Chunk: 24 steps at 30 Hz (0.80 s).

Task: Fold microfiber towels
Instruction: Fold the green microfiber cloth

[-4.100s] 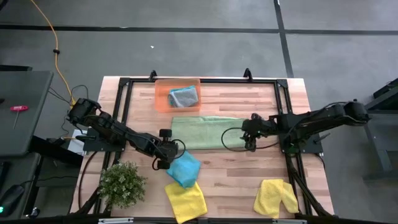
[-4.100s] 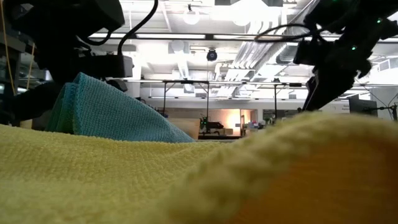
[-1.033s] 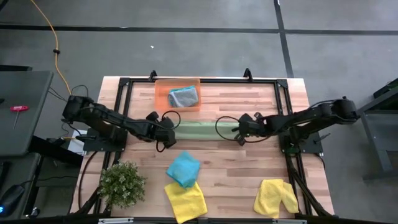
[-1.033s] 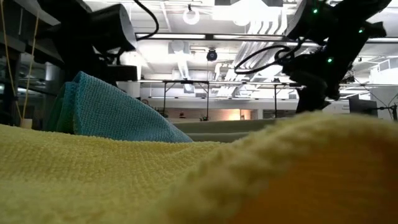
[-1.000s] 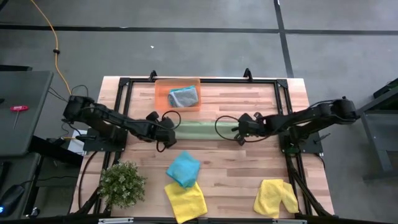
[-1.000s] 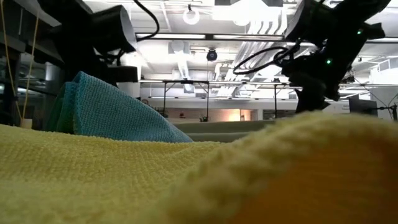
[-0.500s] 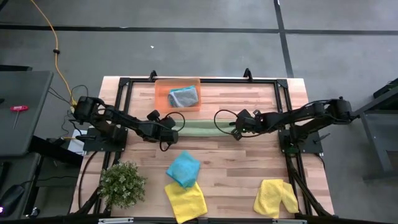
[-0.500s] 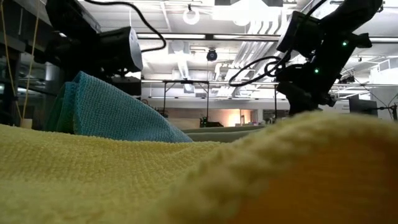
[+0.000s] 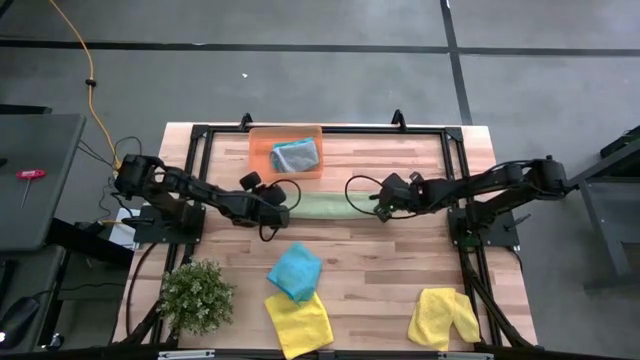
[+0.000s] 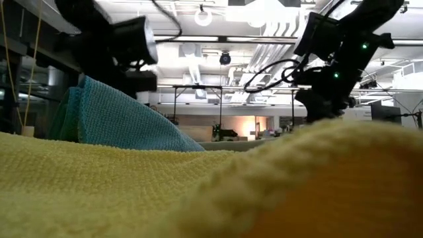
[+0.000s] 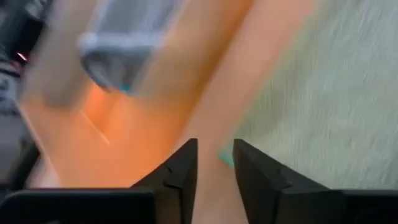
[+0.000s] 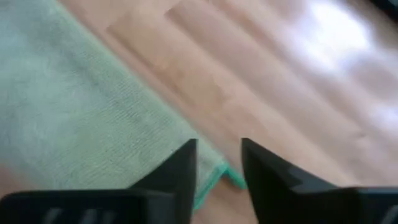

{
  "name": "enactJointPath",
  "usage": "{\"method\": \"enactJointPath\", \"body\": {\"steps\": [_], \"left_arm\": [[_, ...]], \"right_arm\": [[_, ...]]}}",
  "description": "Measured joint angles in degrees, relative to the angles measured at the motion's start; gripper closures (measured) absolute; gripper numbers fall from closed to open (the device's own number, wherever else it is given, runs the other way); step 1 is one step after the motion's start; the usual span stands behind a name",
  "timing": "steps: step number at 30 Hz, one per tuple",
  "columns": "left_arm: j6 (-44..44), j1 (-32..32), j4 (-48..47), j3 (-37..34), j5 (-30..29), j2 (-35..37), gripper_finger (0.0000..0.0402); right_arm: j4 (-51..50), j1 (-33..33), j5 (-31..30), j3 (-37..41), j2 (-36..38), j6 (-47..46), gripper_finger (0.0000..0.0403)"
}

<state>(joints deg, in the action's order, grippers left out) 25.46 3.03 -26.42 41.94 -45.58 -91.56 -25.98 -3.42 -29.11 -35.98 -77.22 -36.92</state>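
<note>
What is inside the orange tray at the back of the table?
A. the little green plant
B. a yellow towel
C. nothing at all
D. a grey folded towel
D: in the high view a grey folded towel lies inside the orange tray, while both yellow towels and the plant sit near the table's front edge.

Even overhead light is falling on the wooden table [image 9: 400,260], casting soft shadows. Ceiling lamps [image 10: 264,10] are glaring in the low view, where the near yellow towel [image 10: 198,192] is blurring. Both wrist views are smearing.
</note>
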Motion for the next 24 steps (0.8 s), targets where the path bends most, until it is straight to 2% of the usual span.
{"method": "enactJointPath", "body": {"steps": [6,11,15,20,24], "left_arm": [[-3.16,-0.06,-10.08,6.85,-6.06,3.93,0.0252],[-2.04,-1.18,-8.86,6.5,-4.51,10.45,0.023],[-2.78,-2.82,-0.63,0.86,2.51,16.22,0.0227],[-6.4,-3.49,19.46,-8.08,14.99,23.07,0.0227],[-6.63,-0.8,35.94,-14.56,22.31,24.26,0.0227]], "right_arm": [[-4.28,0.0,-3.91,-3.34,0.64,7.52,0.0193],[-4.73,1.72,-3.37,-1.41,3.11,8.41,0.0155],[-6.02,4.83,-3.27,3.9,8.02,1.56,0.0151],[-5.25,10.3,-3.13,10.17,18.66,-9.47,0.0151],[1.8,12.89,-1.86,13.75,24.93,-12.91,0.0151]]}}
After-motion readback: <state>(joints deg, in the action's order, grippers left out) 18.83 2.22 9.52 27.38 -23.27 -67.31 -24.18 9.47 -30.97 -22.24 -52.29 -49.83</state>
